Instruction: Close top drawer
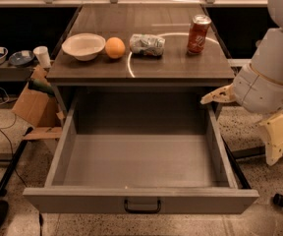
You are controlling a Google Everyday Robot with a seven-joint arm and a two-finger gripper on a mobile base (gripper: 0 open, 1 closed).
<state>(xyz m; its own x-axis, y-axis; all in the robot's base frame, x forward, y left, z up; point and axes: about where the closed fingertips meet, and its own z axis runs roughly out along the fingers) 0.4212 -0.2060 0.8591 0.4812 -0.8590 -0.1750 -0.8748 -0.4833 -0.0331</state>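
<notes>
I see my end effector [237, 132] spread wide, holding nothing; the drawer [141, 162] stands open just left of it.

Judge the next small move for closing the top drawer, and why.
Probably swing the gripper around to the front of the top drawer, near its black handle. The drawer is pulled fully out, and the gripper hangs open beside its right wall, away from the front panel, so it cannot push yet.
</notes>
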